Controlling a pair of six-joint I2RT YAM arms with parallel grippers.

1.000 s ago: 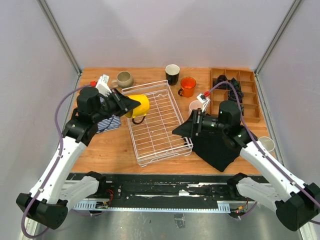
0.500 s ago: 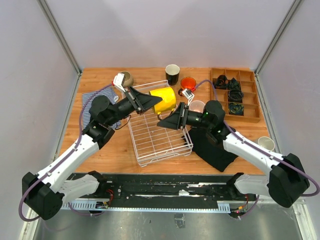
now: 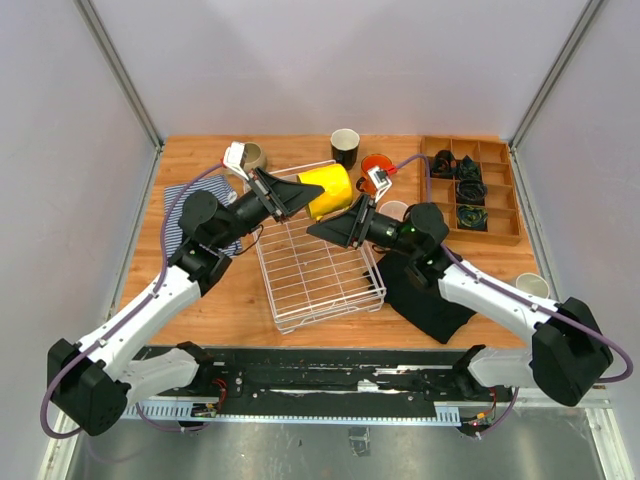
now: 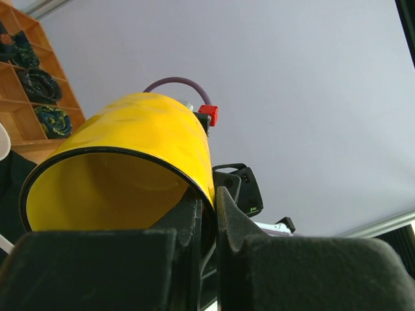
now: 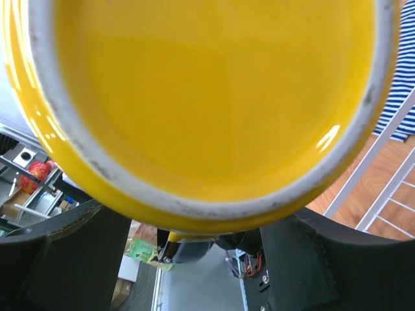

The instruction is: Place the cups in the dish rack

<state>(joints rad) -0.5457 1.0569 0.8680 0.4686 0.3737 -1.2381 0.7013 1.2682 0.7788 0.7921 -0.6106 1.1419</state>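
Well, the yellow cup [image 3: 328,190] hung in the air over the 12 o'clock end of the white rack [image 3: 320,270]. The left jaws were pinched shut on its rim, at the cup's 9 o'clock side. The right jaws stood wide apart around its bottom, near 6 o'clock, and held nothing. The cup looked hard, smooth and slippery, so it could break if dropped. The rim or the handle seemed the best place to grab it.
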